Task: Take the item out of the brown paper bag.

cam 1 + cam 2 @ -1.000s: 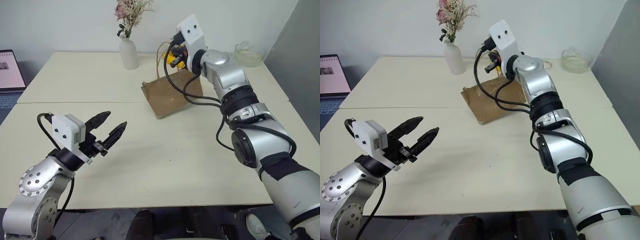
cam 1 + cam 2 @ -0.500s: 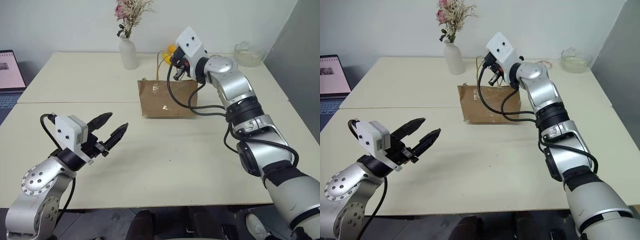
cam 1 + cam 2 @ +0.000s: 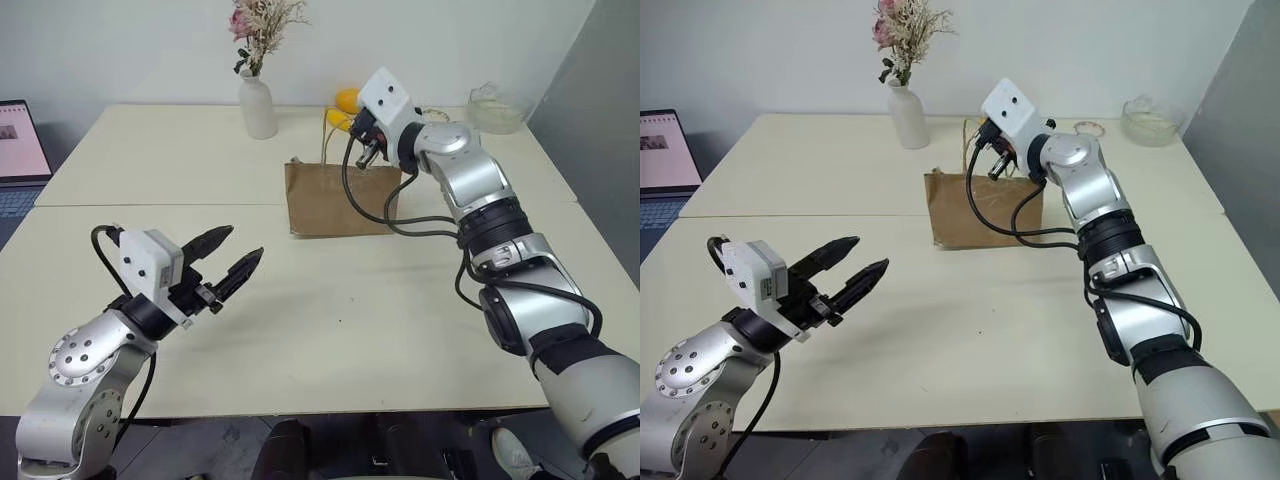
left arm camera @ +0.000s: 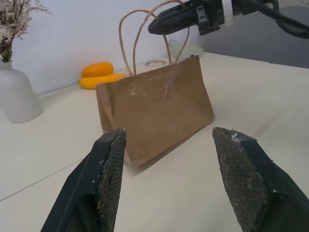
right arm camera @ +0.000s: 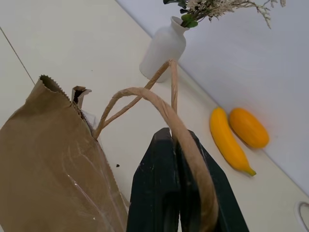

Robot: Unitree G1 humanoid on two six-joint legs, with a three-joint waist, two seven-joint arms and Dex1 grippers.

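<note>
The brown paper bag (image 3: 340, 200) stands upright on the table, a little beyond its middle, creased, with its twine handles (image 5: 145, 92) rising above the mouth. My right gripper (image 3: 366, 152) hovers just over the bag's top edge, shut on one twine handle that runs between its fingers (image 5: 159, 183). The item is hidden; I cannot see into the bag. My left gripper (image 3: 245, 241) hangs open over the near left of the table, well short of the bag, pointing toward it with nothing between its fingers (image 4: 111, 169).
A white vase (image 3: 258, 105) with dried flowers stands behind the bag to the left. A yellow banana (image 5: 227, 140) and an orange fruit (image 5: 248, 126) lie behind the bag. A glass bowl (image 3: 497, 108) sits far right, a laptop (image 3: 20, 150) at the left edge.
The bag hung tilted from my right gripper a second ago; the gripper has come down and the bag now stands upright on the table. My left gripper has stayed in place.
</note>
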